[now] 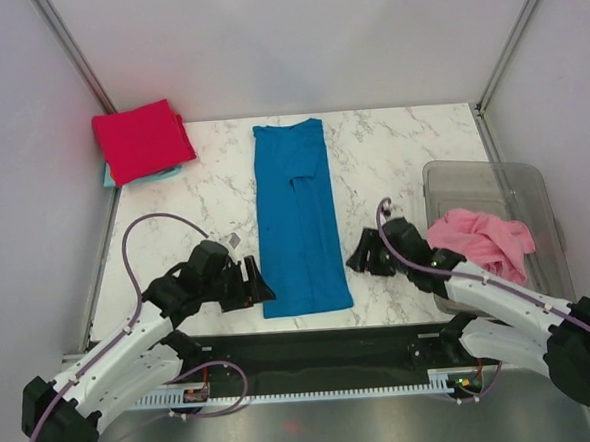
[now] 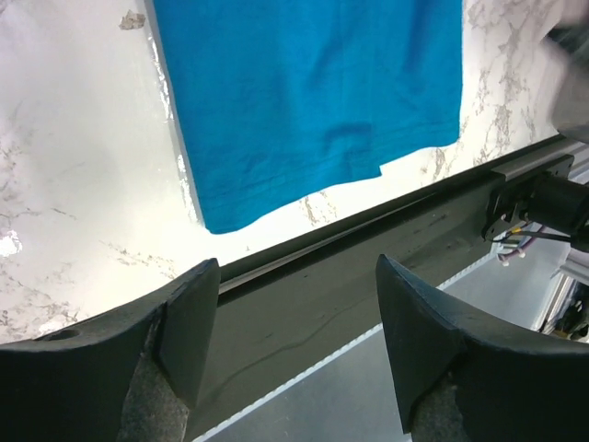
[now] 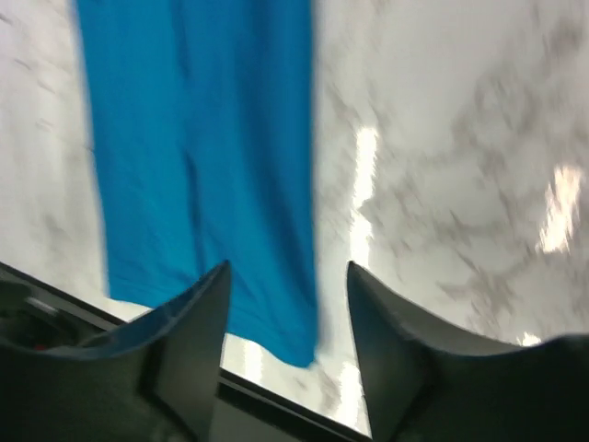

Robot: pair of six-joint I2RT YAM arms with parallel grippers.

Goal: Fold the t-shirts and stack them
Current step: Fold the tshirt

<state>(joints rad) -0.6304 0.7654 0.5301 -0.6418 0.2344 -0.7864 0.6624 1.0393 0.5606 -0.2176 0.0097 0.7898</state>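
Blue t-shirt (image 1: 297, 221) lies flat on the counter (image 1: 402, 164) as a long narrow strip, its near hem between the two grippers. Left gripper (image 1: 253, 284) sits at one hem corner and right gripper (image 1: 362, 255) at the other. Both have jaws apart and hold nothing, though the right wrist view is blurred. Probably staged to lift the hem for the cross fold. Far beyond the left gripper, the red t-shirt (image 1: 142, 140) lies folded on the teal t-shirt (image 1: 109, 178), starting the stack. The pink t-shirt (image 1: 481, 238) waits crumpled in the tub (image 1: 493, 174), outboard of the right gripper.
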